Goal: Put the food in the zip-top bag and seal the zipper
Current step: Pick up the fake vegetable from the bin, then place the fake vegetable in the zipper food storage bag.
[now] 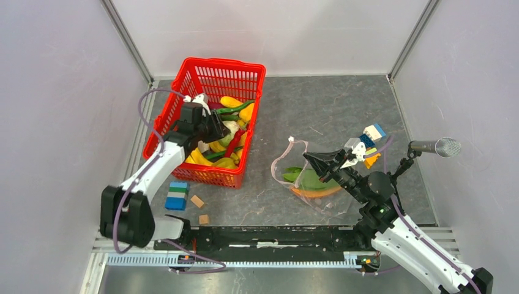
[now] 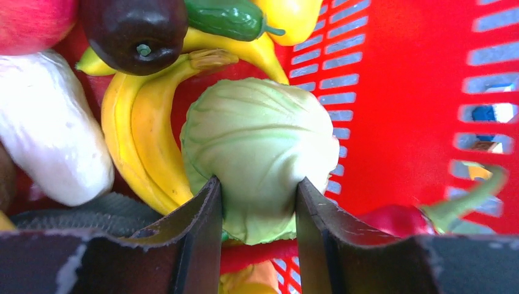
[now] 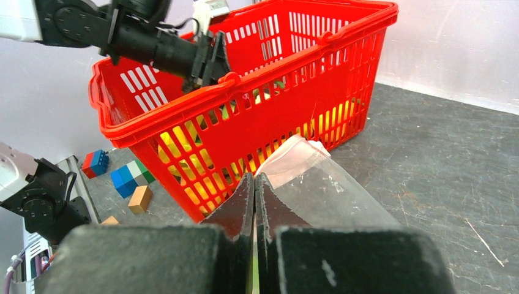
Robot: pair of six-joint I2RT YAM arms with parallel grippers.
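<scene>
Left pincer [image 2: 257, 184] reaches down into the red mesh basket [image 1: 226, 61], its fingers narrowed onto both flanks of the green cabbage [image 2: 257, 135], which sits low against the basket's right wall. Right pincer [image 3: 254, 177] is clamped fully together on an edge of the zip-top bag [image 3: 330, 196], holding that edge up off the desk [image 1: 318, 104].

The job looks early. The bag lies right of the desk's centre, towards the near edge, with only a green piece [image 1: 309, 179] and an orange piece [image 1: 315, 192] inside. Its zipper [image 1: 275, 164] curls loose and unsealed on the side facing the basket. The basket, on the far-left part of the desk, holds most of the food: the cabbage, bananas [image 2: 141, 135], a dark aubergine [image 2: 134, 30], a green pepper [image 2: 226, 17] and a red chilli [image 2: 398, 217]. All of that has yet to be moved, and then the sealing follows.

For room, bare desk runs between the basket's right wall and the bag mouth, so a carry looks unobstructed once the cabbage clears the rim. Inside the basket the cabbage is hemmed in by the bananas and the wall. Building blocks [image 1: 177, 196] lie near the desk's near-left edge, and more [image 1: 372, 136] sit beyond the bag; both groups are off the path.
</scene>
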